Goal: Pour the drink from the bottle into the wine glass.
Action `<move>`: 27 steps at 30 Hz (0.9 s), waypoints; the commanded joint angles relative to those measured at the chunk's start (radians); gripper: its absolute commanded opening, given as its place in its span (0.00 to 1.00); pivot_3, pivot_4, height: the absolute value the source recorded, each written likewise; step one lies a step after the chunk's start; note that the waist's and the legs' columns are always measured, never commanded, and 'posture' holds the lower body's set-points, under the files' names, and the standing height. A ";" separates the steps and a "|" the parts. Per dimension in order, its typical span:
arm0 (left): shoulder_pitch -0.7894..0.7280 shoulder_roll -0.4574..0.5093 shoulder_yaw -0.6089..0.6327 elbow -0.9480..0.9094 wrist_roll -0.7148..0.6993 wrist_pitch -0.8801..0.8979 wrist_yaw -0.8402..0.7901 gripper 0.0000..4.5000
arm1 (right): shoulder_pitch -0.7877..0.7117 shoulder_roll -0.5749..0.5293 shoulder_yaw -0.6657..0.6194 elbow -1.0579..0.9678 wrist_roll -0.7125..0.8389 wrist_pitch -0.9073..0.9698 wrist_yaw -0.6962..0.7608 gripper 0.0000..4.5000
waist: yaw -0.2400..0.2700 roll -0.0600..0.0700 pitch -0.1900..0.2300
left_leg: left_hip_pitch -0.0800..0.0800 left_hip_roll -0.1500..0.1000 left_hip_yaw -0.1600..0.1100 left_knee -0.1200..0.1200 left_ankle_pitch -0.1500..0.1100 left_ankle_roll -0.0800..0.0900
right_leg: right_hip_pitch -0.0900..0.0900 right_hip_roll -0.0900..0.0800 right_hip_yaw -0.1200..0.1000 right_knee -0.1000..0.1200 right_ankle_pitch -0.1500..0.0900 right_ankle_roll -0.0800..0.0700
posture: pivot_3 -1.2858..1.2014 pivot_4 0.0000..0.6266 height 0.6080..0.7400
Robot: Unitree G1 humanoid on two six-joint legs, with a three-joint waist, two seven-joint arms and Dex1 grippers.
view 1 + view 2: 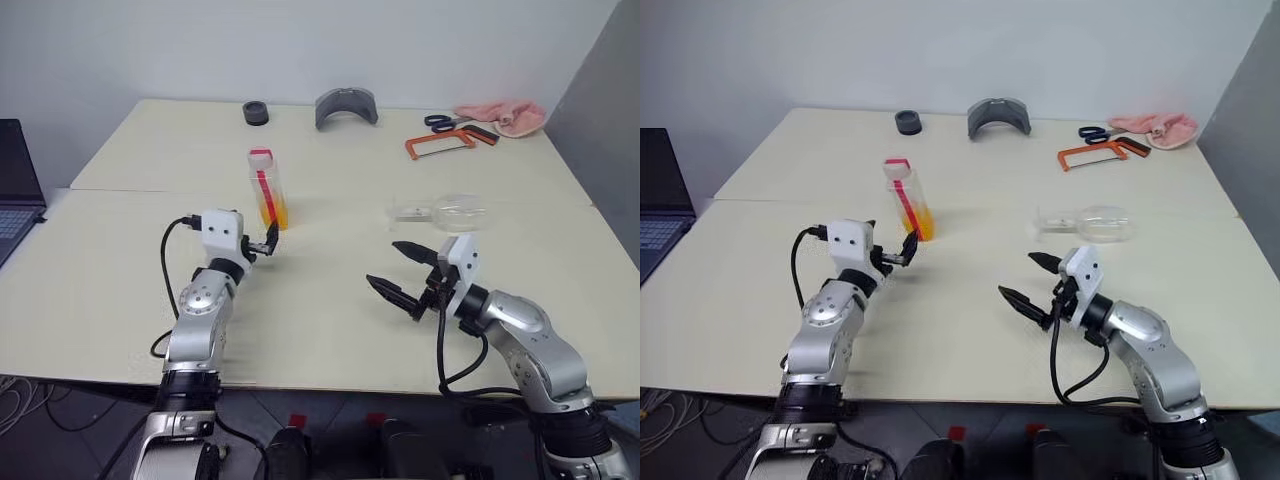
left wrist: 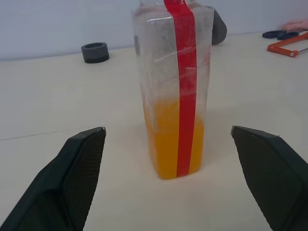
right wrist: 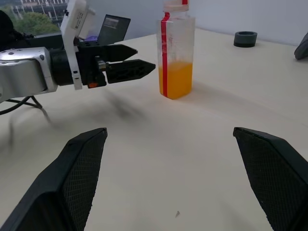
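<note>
the bottle [image 1: 266, 189] stands upright on the table [image 1: 330, 330], its lower part filled with orange drink [image 1: 274, 214]; the left gripper [image 1: 262, 245] sits just short of it at the bottle's 6 o'clock, fingers spread wide, not touching; the wine glass [image 1: 450, 211] lies on its side at the bottle's 3 o'clock, well apart; the right gripper [image 1: 397, 270] hovers near the glass at its 7 o'clock, fingers wide apart, empty; a hacksaw [image 1: 448, 143], scissors [image 1: 438, 122] and a pink cloth [image 1: 505, 115] lie at the table's far right edge.
</note>
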 commanded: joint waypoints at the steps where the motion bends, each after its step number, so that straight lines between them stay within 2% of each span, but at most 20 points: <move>1: -0.058 -0.012 -0.008 0.025 0.025 -0.023 0.028 1.00 | -0.032 -0.003 -0.032 -0.024 0.026 0.004 0.003 1.00 | 0.000 0.000 0.000 | 0.000 0.000 0.000 0.000 0.000 0.000 | 0.000 0.000 0.000 0.000 0.000 0.000 | 0.52 0.24 1.00; 7: -0.136 -0.030 -0.015 0.112 0.063 -0.039 0.073 1.00 | -0.066 -0.008 -0.038 -0.003 0.031 0.008 0.015 1.00 | 0.000 0.000 0.000 | 0.000 0.000 0.000 0.000 0.000 0.000 | 0.000 0.000 0.000 0.000 0.000 0.000 | 0.52 0.24 1.00; 16: -0.258 -0.056 -0.013 0.259 0.090 -0.072 0.153 1.00 | -0.167 -0.038 -0.024 0.024 0.073 0.041 0.109 1.00 | 0.000 -0.001 0.000 | 0.000 -0.001 0.000 0.001 0.000 0.000 | 0.000 0.000 0.000 0.000 0.000 0.000 | 0.52 0.24 1.00; 27: -0.377 -0.065 -0.018 0.392 0.123 -0.117 0.229 1.00 | -0.210 -0.007 -0.034 0.071 0.075 0.036 0.107 1.00 | 0.000 -0.001 0.001 | -0.001 -0.001 0.000 0.001 0.000 0.000 | -0.001 -0.001 0.000 0.000 0.000 0.000 | 0.52 0.24 1.00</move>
